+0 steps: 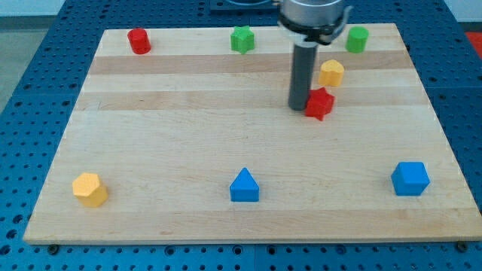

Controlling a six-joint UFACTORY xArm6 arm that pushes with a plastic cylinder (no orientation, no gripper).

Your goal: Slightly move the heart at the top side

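The yellow heart-shaped block (331, 73) lies near the view's top right on the wooden board (188, 135). My tip (300, 108) stands just below and to the left of it, apart from it. The tip is right against the left side of a red star-shaped block (321, 103), which lies directly below the yellow heart. The dark rod rises from the tip to the arm's wrist at the view's top edge.
Along the top edge lie a red cylinder (138, 41), a green star (242, 39) and a green block (357, 39). Near the bottom lie a yellow hexagon-like block (89, 189), a blue triangle (244, 186) and a blue cube (410, 178).
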